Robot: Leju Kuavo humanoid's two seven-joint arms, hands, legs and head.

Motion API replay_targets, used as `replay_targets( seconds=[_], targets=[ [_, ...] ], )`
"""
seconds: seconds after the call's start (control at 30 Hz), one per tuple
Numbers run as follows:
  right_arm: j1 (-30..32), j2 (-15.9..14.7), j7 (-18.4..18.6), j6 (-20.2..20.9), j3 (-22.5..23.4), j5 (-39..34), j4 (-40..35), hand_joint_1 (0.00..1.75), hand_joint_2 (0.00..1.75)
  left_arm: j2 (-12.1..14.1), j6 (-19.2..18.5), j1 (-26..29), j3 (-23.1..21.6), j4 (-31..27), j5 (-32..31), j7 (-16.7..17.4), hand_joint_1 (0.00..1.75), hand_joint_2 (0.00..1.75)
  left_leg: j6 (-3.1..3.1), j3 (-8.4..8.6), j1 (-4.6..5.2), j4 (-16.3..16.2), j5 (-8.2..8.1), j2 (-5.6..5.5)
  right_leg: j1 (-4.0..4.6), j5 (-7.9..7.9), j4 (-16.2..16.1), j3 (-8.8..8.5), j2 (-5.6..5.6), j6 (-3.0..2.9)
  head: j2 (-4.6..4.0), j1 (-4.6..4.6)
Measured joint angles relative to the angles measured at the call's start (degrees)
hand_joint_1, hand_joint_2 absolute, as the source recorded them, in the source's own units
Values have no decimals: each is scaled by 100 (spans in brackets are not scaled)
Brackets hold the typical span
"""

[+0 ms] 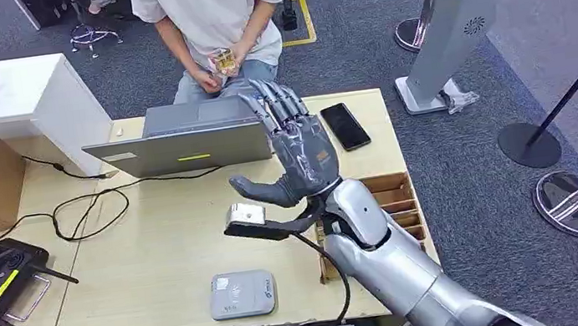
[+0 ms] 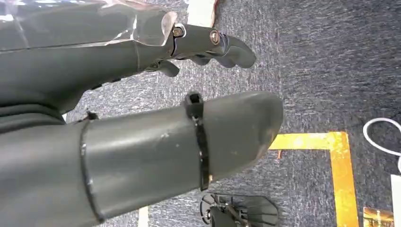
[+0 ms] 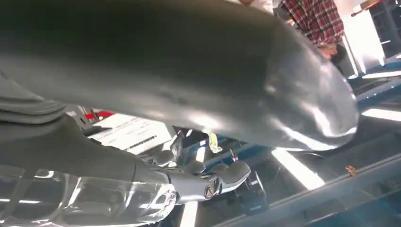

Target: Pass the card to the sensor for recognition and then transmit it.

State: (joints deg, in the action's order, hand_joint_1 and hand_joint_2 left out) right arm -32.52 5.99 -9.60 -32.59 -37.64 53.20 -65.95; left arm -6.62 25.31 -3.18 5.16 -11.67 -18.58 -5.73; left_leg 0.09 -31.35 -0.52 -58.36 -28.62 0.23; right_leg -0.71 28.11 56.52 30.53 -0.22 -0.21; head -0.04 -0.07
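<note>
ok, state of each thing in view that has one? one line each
right hand: raised over the table, fingers spread, palm facing away, holding nothing
left hand: hanging over carpet, holding nothing
laptop: open, facing the person
phone: flat, screen dark
card reader: flat near the table's front edge, nothing on it
person's hands: holding a small object

matt pale wood table (image 1: 163, 255), glossy black phone (image 1: 345, 125), rough grey carpet (image 1: 458, 191), smooth silver laptop (image 1: 190, 138).

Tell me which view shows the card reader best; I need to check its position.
The head view: the grey card reader lies flat near the table's front edge, below the raised right hand. The left wrist view looks at carpet, the right wrist view past that hand towards the ceiling.
</note>
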Motion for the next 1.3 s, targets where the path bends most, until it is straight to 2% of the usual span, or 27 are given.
replay_targets(
  seconds=[0.37,0.63,1.3],
  targets=[
    [635,-391,-11,-20,4,-63,-729,0,0,-2,46,71,76,0,48,-52,0,0,0,0,0,0,0,0,0,0,0,0,0,0,0,-2],
    [1109,-612,-44,-22,168,40,-1169,0,0,-4,50,98,105,0,48,-85,0,0,1,-1,0,-1,-1,-1,0,0,-1,0,-4,0,0,-2],
    [2161,-846,-44,18,653,383,-2006,0,0,-4,52,104,107,0,13,-98,0,0,1,-1,0,-1,-1,-2,0,0,-1,0,-3,0,0,-2]
  ],
)
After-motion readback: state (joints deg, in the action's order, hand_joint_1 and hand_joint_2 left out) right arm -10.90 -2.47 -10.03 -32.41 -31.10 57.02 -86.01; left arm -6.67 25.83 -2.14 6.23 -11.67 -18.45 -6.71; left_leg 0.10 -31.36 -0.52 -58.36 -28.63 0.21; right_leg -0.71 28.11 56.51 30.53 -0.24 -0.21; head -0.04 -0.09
